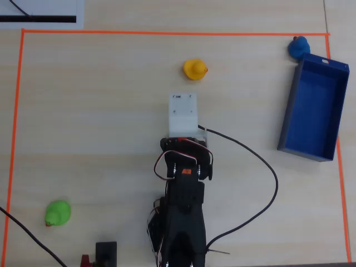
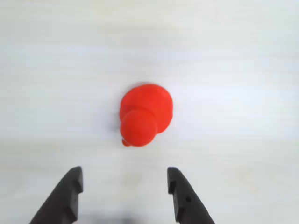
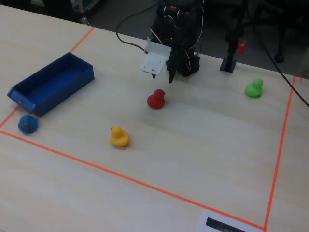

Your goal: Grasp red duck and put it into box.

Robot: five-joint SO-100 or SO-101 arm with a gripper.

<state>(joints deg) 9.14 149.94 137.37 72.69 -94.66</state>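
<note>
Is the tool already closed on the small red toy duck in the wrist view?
No. The small red toy duck sits on the table, clear of the open tool.

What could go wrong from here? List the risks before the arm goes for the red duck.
1. The open gripper hangs above the small rounded red toy duck, which lies ahead of the fingertips, not between them; closing now would miss, and an off-centre descent could knock it away.
2. The duck's smooth, rounded body may squirt out of the jaws.
3. The long dark blue box has a small blue duck at its corner, which a sloppy release might bump.
</note>
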